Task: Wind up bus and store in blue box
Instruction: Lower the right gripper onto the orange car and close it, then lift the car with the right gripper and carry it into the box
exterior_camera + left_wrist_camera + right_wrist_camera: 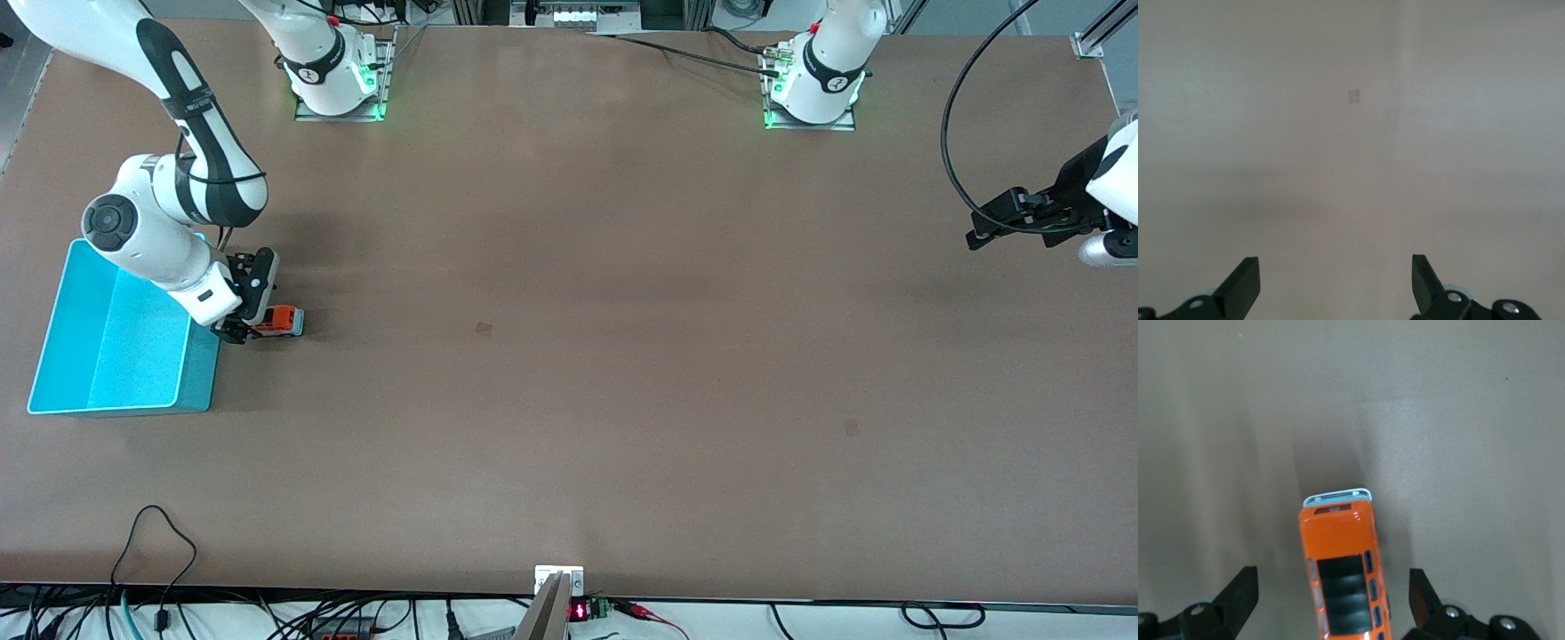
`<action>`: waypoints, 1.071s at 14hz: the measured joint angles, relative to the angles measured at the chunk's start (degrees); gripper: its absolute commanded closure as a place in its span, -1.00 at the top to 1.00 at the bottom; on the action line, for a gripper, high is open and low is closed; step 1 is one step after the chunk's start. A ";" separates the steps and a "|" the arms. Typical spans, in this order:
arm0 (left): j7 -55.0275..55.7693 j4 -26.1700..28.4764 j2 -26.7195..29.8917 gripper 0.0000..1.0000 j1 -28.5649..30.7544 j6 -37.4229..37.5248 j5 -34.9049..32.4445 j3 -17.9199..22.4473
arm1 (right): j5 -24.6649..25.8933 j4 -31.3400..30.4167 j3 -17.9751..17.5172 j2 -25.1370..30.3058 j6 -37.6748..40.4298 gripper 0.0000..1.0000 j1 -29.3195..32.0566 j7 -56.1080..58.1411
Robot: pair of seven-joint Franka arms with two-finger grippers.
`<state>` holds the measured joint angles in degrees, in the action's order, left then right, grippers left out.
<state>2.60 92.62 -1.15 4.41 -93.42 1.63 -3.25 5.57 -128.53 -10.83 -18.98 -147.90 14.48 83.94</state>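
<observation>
The small orange bus (pixel 281 321) stands on the brown table just beside the blue box (pixel 120 342), at the right arm's end of the table. In the right wrist view the bus (pixel 1341 567) shows its dark roof panel and pale front end. My right gripper (pixel 252 307) (pixel 1333 603) hangs low over the bus, open, one finger on each side with clear gaps, touching neither flank. My left gripper (pixel 987 229) (pixel 1336 287) waits open over the left arm's end of the table, nothing between its fingers.
The two arm bases (pixel 336 76) (pixel 813 89) stand along the table's edge farthest from the front camera. A small dark mark (pixel 484 329) lies mid-table. Cables (pixel 160 551) hang past the nearest edge.
</observation>
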 measured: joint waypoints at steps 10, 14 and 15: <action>-0.02 0.07 -0.64 1.00 0.22 -0.76 -0.01 0.04 | -0.03 0.12 0.00 -3.17 -4.67 -1.00 1.20 2.95; -0.02 0.07 -0.71 1.00 0.24 -1.20 -0.02 0.05 | -0.18 1.75 -0.74 -1.37 -2.02 -1.00 1.42 -11.78; -0.02 0.07 -0.78 1.00 0.26 -1.62 -0.04 0.07 | -0.17 3.07 -1.82 -0.02 1.27 -1.00 1.09 -18.17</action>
<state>2.58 92.69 -1.94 4.67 -95.03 1.59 -3.18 5.41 -125.46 -12.64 -19.00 -146.63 15.58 65.77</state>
